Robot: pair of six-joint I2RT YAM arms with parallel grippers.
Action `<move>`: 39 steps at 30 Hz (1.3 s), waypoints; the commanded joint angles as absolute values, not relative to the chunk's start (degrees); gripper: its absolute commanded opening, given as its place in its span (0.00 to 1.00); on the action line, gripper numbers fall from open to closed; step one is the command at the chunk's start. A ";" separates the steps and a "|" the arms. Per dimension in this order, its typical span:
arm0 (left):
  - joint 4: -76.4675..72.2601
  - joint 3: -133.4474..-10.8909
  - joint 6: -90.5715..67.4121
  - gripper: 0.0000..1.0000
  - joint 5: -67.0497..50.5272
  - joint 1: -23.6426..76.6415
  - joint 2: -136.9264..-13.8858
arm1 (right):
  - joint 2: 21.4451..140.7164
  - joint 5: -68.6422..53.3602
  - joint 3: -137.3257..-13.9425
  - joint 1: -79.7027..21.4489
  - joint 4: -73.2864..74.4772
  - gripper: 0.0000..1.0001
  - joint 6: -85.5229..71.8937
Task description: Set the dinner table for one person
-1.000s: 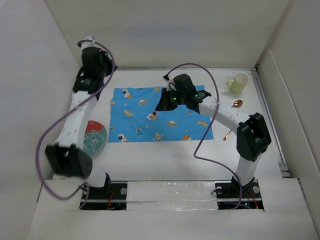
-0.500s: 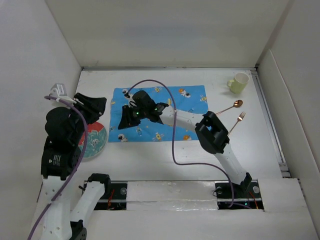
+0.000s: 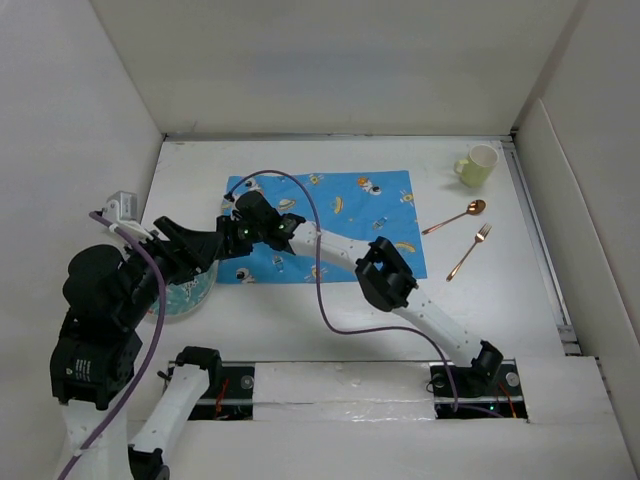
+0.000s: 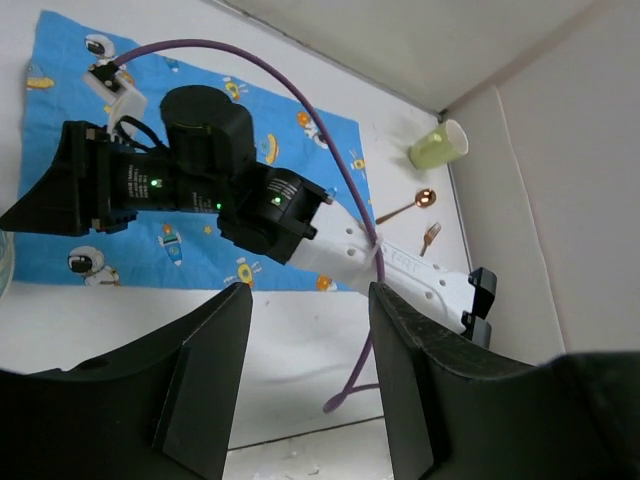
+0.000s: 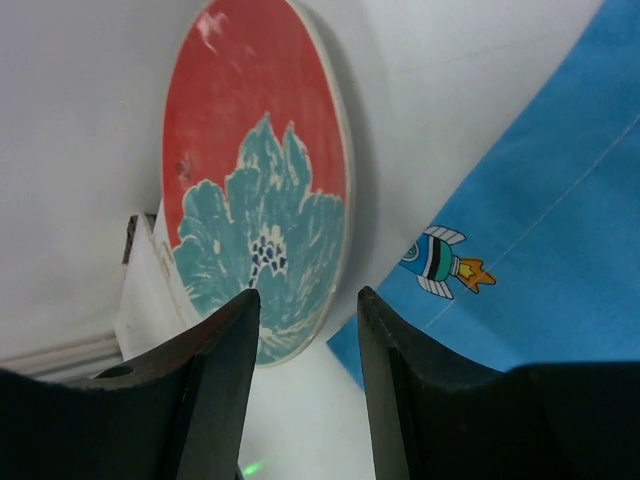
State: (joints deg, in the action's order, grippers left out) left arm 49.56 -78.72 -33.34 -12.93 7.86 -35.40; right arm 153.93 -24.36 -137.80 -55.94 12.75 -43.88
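While the placemat (image 3: 330,225) lies flat, plate (image 5: 255,170), mug (image 3: 477,165), spoon (image 3: 455,218) and fork (image 3: 468,252) all wait off it, right gripper (image 5: 303,300) and left gripper (image 4: 307,300) both spread, empty.

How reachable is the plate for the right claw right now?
Likely yes: the right claw, open, faces the plate with nothing between them, just past the placemat corner. The left claw hangs open near the same plate and may crowd the approach.

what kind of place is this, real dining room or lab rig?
Likely a lab test cell: plain white boards wall in the dinner table, which holds staged props: space-print placemat, floral plate, green cup.
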 commanded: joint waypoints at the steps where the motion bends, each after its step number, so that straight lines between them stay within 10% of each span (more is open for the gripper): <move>1: 50.62 -80.60 -30.76 0.48 -12.31 10.37 -37.27 | 155.39 -23.38 -140.63 -57.66 12.39 0.49 -46.84; 13: 51.59 -77.17 -29.09 0.52 -6.42 14.77 -35.86 | 160.22 -26.54 -142.03 -59.33 8.35 0.33 -52.20; 20: 52.56 -77.17 -28.48 0.53 -4.22 14.77 -35.42 | 160.05 -27.68 -140.27 -59.33 6.77 0.44 -53.87; 27: 52.91 -77.43 -28.83 0.53 -2.29 14.77 -35.77 | 158.21 -31.20 -137.90 -58.19 2.47 0.00 -56.69; 39: 53.79 -87.27 -30.85 0.52 12.48 14.77 -40.43 | 142.66 -40.43 -131.05 -52.22 -19.50 0.00 -70.13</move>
